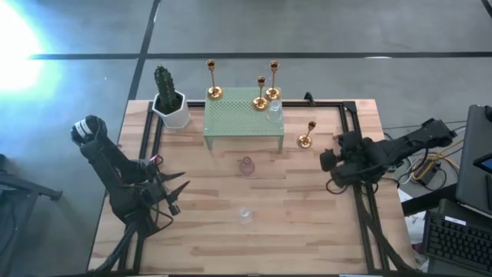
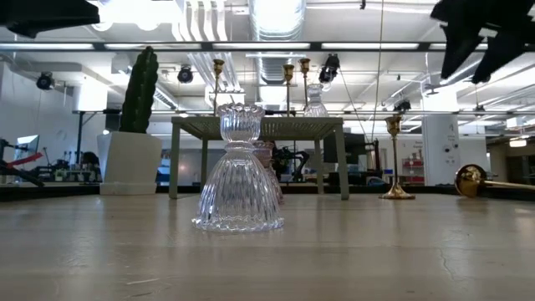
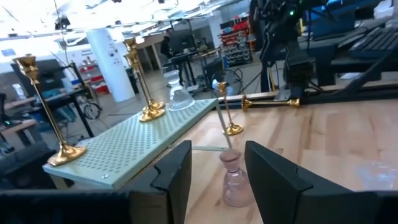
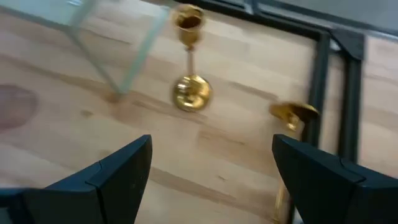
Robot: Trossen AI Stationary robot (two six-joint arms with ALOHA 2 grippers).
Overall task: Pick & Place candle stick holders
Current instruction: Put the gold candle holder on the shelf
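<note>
The right gripper [image 4: 211, 165] hangs above the wooden table [image 1: 307, 223] with its two dark fingers spread wide and nothing between them, near a short shiny gold candle stick holder [image 1: 307, 136] standing just beside the pale green perforated metal stand [image 1: 242, 117]. The left gripper [image 3: 217, 168] is only partly open and empty, a small pinkish glass holder [image 3: 233, 180] ahead of it. Three taller gold holders [image 1: 214, 80] stand on the stand; a clear ribbed glass holder [image 2: 239, 171] stands mid-table.

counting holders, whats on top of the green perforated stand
On the green perforated metal stand: three gold candle stick holders and a clear glass holder. Nothing seems hidden.
</note>
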